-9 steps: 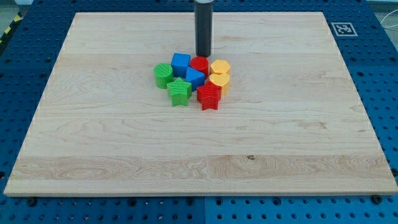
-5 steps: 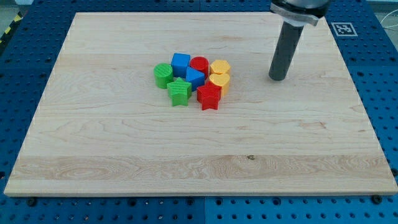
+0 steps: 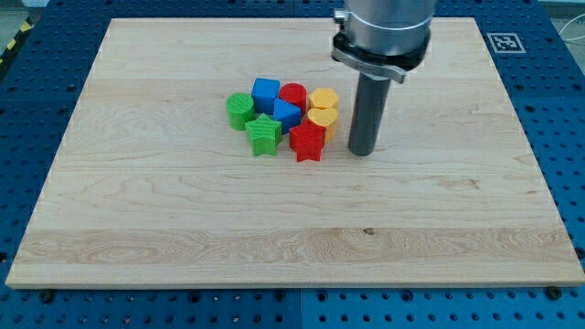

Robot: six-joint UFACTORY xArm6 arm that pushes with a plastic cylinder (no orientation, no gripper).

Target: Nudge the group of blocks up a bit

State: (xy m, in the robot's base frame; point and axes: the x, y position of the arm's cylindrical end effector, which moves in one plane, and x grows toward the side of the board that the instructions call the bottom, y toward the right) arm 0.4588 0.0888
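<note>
Several blocks sit packed together left of the board's middle: a green cylinder (image 3: 239, 110), a blue cube (image 3: 266, 91), a red cylinder (image 3: 293, 94), a yellow cylinder (image 3: 324, 99), a blue triangular block (image 3: 286, 114), a yellow block (image 3: 322, 120), a green star (image 3: 263, 134) and a red star (image 3: 308, 142). My tip (image 3: 362, 152) stands on the board just right of the red star and the yellow block, a small gap away from them.
The wooden board (image 3: 183, 219) lies on a blue pegboard table. A fiducial marker (image 3: 505, 42) sits at the board's top right corner.
My tip went from just above the group, out to the right, then came back down-left to just right of the red star. The blocks have not moved.
</note>
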